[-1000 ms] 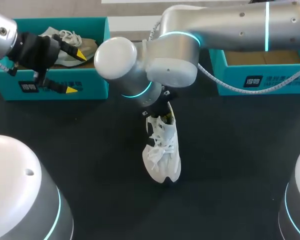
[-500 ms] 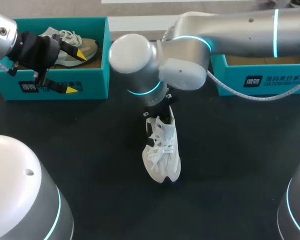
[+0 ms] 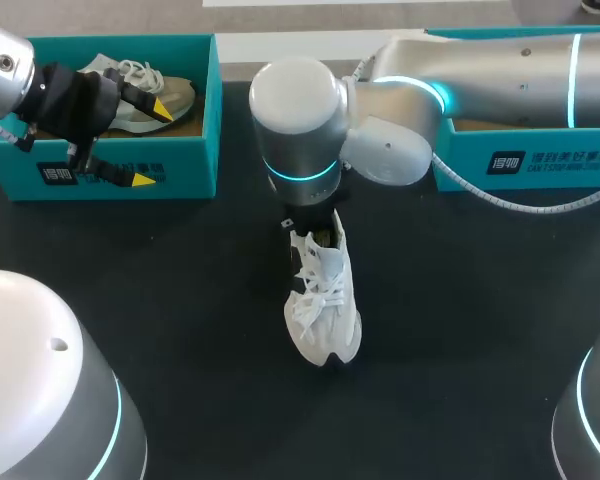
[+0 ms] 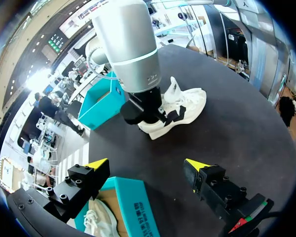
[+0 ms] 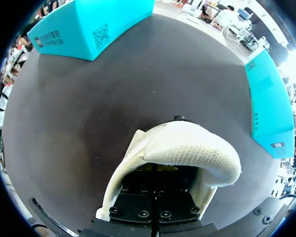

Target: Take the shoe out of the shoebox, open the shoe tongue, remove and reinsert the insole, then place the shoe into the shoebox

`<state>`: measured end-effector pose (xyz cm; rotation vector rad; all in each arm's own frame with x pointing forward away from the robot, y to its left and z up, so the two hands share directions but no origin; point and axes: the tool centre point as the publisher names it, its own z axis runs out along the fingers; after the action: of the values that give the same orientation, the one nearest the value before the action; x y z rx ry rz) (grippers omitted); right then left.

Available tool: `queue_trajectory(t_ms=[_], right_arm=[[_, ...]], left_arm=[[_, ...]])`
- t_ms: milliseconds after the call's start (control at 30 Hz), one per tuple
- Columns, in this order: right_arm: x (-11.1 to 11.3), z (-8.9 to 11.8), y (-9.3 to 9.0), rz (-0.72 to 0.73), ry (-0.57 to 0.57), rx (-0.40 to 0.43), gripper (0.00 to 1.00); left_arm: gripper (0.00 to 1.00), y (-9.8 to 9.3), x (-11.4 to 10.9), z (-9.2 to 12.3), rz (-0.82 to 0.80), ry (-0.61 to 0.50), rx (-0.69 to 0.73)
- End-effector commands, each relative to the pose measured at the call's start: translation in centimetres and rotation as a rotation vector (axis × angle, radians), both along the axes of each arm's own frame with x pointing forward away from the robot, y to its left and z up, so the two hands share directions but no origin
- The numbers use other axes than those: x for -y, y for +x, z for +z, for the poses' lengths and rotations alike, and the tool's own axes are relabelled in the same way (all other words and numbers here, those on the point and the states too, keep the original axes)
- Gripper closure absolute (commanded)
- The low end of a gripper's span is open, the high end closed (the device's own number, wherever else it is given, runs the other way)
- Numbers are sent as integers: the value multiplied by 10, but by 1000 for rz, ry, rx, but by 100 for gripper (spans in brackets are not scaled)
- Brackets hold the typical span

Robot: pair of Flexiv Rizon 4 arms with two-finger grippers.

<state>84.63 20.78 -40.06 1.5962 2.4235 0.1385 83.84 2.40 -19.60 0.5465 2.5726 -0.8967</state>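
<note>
A white lace-up shoe [image 3: 323, 300] lies mid-table with its toe toward the front. My right arm comes in from the right, and its gripper [image 4: 150, 114] is down at the shoe's heel-end opening. In the right wrist view the right gripper [image 5: 155, 170] is shut, and a white mesh part of the shoe [image 5: 187, 148] arches over its tips and hides them. My left gripper [image 3: 150, 145] hangs open over the front wall of the left teal shoebox [image 3: 130, 175], well away from the shoe. Nothing sits between the left gripper's fingers [image 4: 148, 164].
A second pale shoe [image 3: 145, 100] lies inside the left shoebox. Another teal shoebox [image 3: 520, 160] stands at the back right, under my right arm. Dark bare table surrounds the white shoe.
My right arm's wrist and forearm have swung to the right above the shoe. The shoe itself has stayed in place. My left arm has not moved.
</note>
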Motion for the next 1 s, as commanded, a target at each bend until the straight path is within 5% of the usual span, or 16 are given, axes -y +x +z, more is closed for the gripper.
queue_trajectory(t_ms=[33,433,800,1000], right_arm=[[-7,-5,-1,15,-25,-5,100],[22,33,-6,-59,-190,83,100],[40,-5,-10,-80,-225,39,100],[29,-14,-3,-84,-43,31,100]], left_arm=[[0,0,0,0,0,3,0],[0,0,0,0,0,3,0],[0,0,0,0,0,3,0],[0,0,0,0,0,3,0]])
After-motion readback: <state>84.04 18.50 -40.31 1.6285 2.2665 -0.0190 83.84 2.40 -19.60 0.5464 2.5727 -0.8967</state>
